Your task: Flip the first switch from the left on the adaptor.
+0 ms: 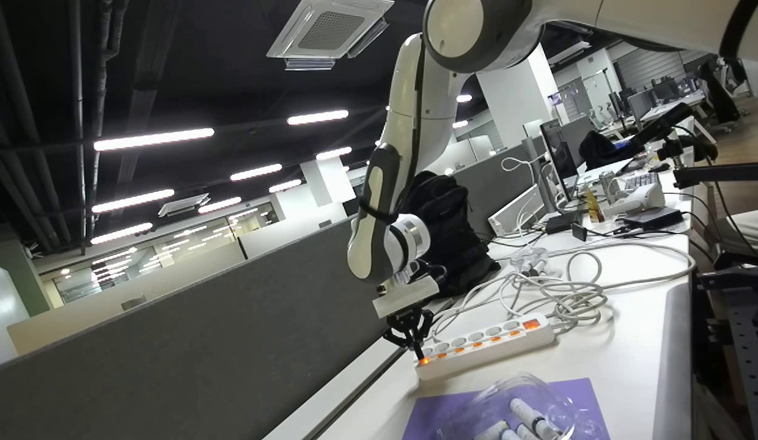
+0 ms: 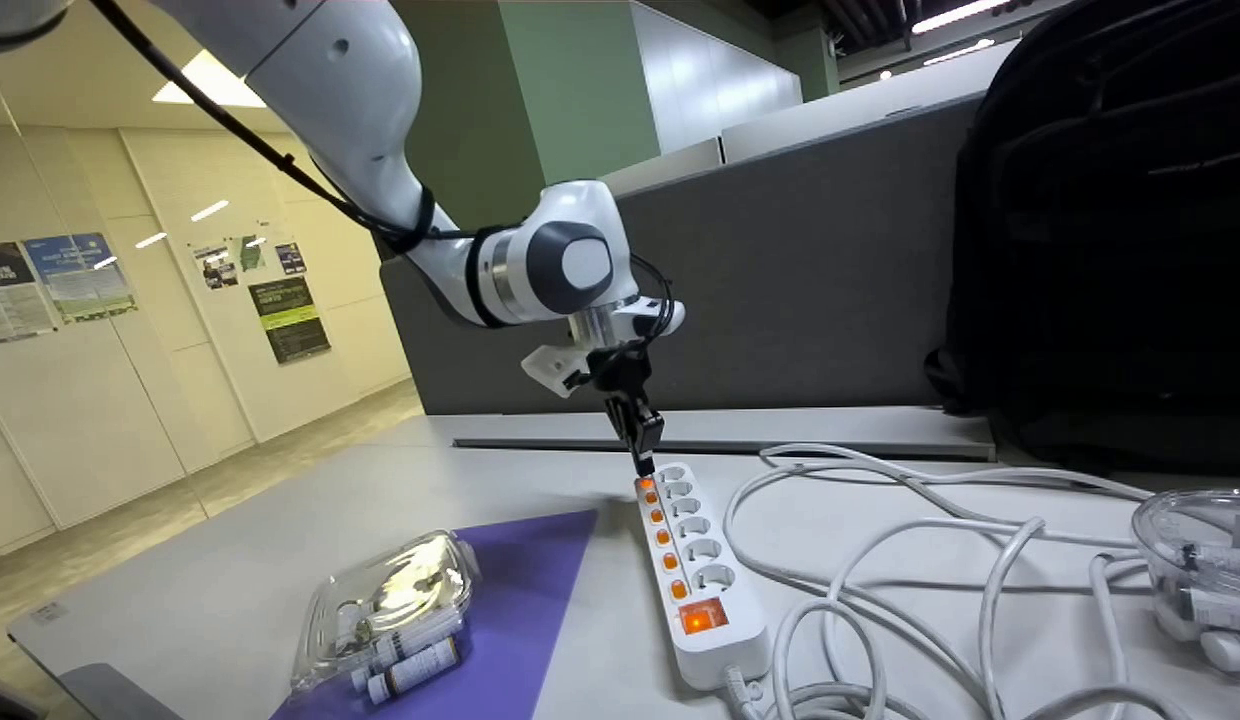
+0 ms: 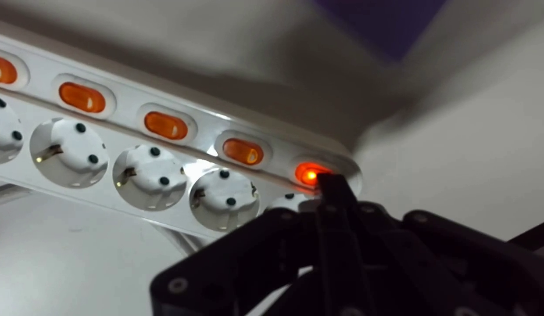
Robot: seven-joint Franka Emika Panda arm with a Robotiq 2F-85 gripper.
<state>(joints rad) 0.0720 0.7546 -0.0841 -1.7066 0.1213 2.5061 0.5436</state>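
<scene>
The adaptor is a white power strip (image 1: 501, 352) lying on the white desk; it also shows in an exterior view (image 2: 722, 650) and the wrist view (image 3: 127, 112). It has a row of small orange switches beside round sockets. The end switch (image 3: 308, 173) glows bright orange; it also shows in both exterior views (image 1: 424, 361) (image 2: 646, 484). The other small switches look unlit. My gripper (image 3: 335, 182) points down with its fingers together and nothing between them. Its tips (image 1: 420, 355) (image 2: 644, 468) are at the end switch, covering part of it. Whether they press it is unclear.
A large main switch (image 2: 702, 616) glows at the cable end. Loose white cables (image 2: 870, 610) coil beside the strip. A purple sheet (image 2: 545, 580) bears a clear plastic container (image 2: 380, 600). A grey partition (image 1: 232, 348) and a black backpack (image 2: 1100, 250) stand behind.
</scene>
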